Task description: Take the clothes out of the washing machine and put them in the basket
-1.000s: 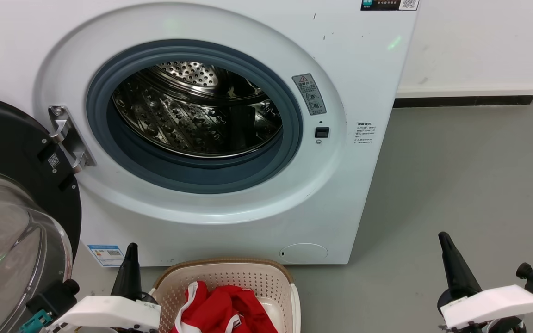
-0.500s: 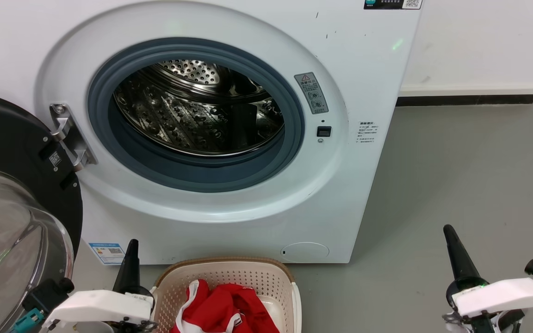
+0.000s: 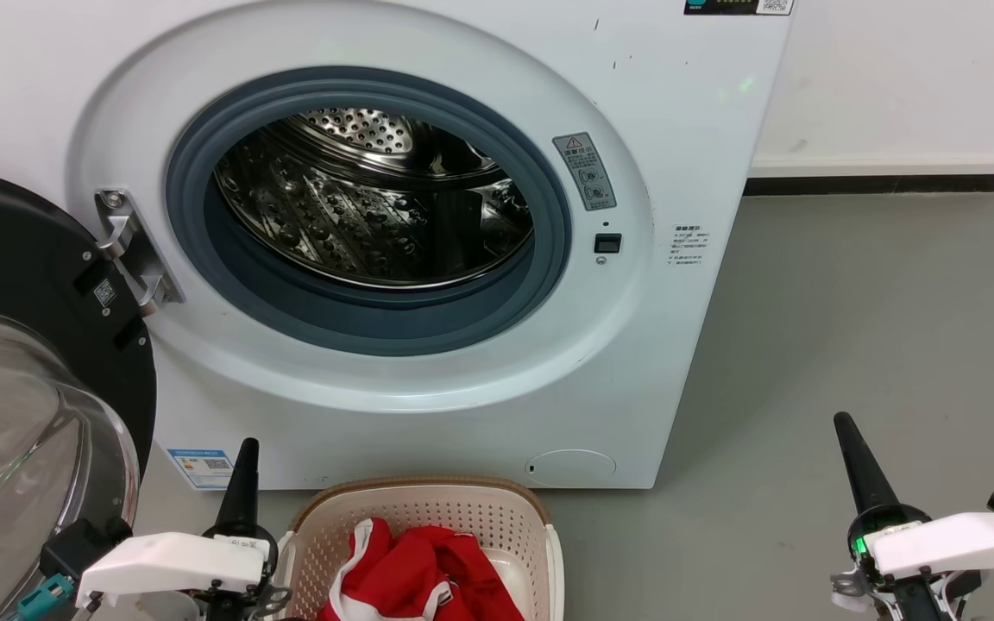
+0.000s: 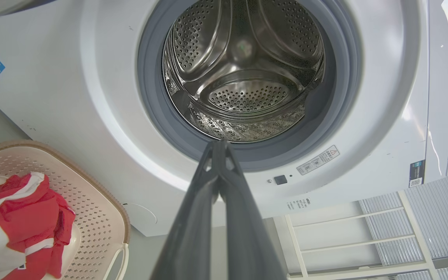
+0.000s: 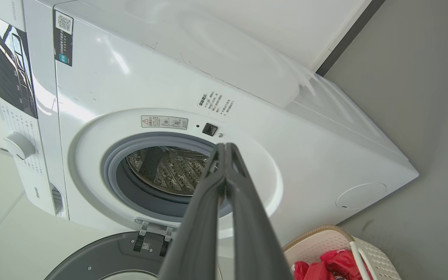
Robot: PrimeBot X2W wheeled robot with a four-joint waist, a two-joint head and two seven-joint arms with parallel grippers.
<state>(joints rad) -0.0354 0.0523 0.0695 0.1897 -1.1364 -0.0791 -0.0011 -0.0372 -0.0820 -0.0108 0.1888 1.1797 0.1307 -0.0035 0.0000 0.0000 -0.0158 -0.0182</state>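
The white washing machine [image 3: 687, 129] stands with its black-framed glass door [image 3: 22, 405] swung open to the left. Its steel drum [image 3: 376, 207] shows bare metal, and so does the drum [image 4: 243, 74] in the left wrist view. Red clothes [image 3: 415, 573] with white trim lie in the cream basket [image 3: 428, 509] on the floor before the machine. My left gripper [image 3: 247, 448] is shut and holds nothing, just left of the basket. My right gripper [image 3: 844, 424] is shut and holds nothing, over the floor at the right. The clothes [image 4: 18, 225] and basket [image 4: 91, 202] also appear in the left wrist view.
Grey floor [image 3: 851, 328] stretches right of the machine to a white wall with a dark skirting [image 3: 877, 184]. The open door takes up the room at the lower left. A white shelf rack [image 4: 364, 233] shows beside the machine in the left wrist view.
The head camera has shifted slightly. The right gripper has risen a little in the view and the left gripper has barely moved. Both stay shut; the clothes lie as before.
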